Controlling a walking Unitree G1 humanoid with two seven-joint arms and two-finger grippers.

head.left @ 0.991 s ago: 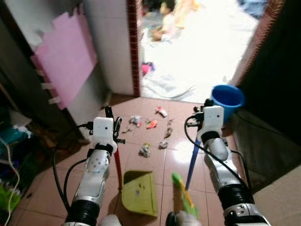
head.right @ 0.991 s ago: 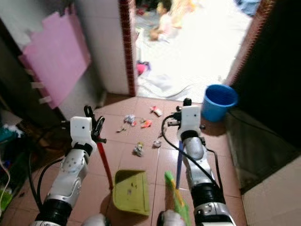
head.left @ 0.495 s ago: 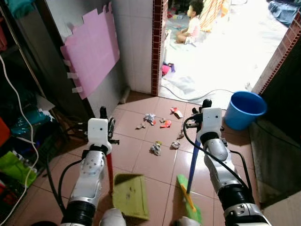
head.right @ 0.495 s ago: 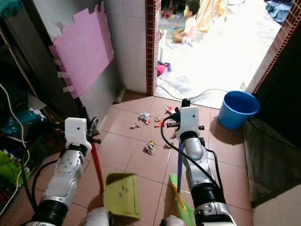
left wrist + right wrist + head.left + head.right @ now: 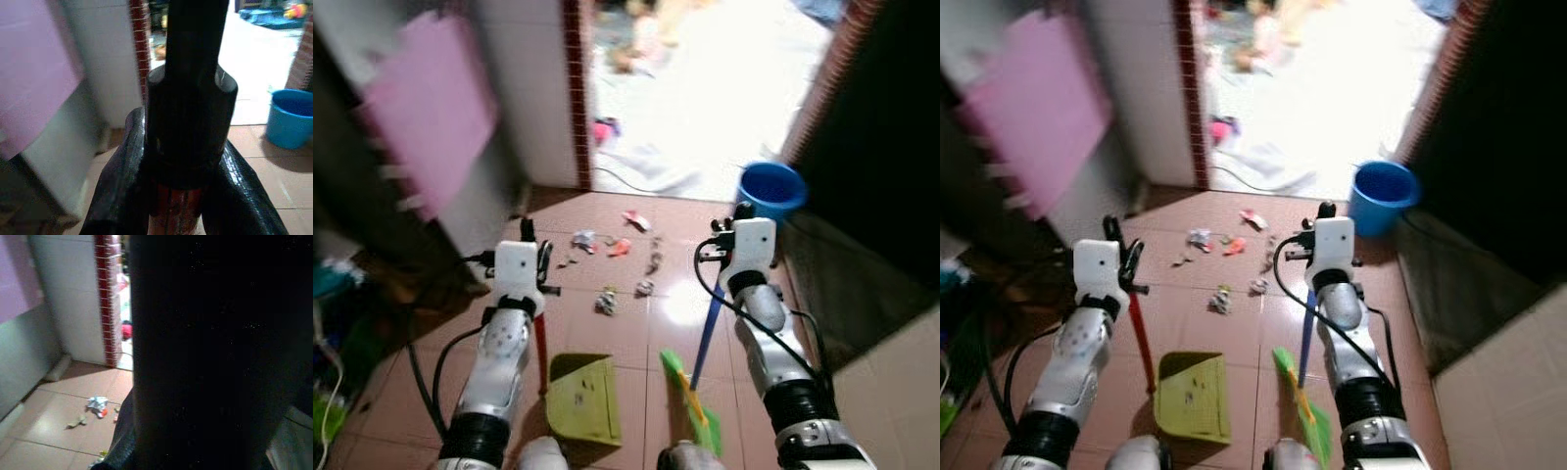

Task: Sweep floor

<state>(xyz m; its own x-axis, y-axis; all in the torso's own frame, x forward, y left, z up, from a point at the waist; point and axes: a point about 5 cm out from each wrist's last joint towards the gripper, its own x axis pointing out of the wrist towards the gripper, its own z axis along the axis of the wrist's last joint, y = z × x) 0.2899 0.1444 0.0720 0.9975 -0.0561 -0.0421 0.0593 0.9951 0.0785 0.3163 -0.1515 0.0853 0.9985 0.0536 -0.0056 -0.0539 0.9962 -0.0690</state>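
Green dustpan (image 5: 582, 399): low centre, flat on the tiles, mouth toward the broom.
Left gripper (image 5: 530, 257): jaws clamped on the red handle (image 5: 539, 343), steadying the pan.
Right gripper (image 5: 739, 211): jaws closed on the broom handle; blue broom (image 5: 707, 338) slants beneath.
Litter (image 5: 607, 300): mid-frame, ahead of both tools.
Blue bucket (image 5: 771, 191): upper right, by the doorway.

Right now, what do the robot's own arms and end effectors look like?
Both arms are silver jointed segments with black bands and looping black cables. A white boxy housing sits at each wrist. The left end effector and right end effector each have long black fingers.
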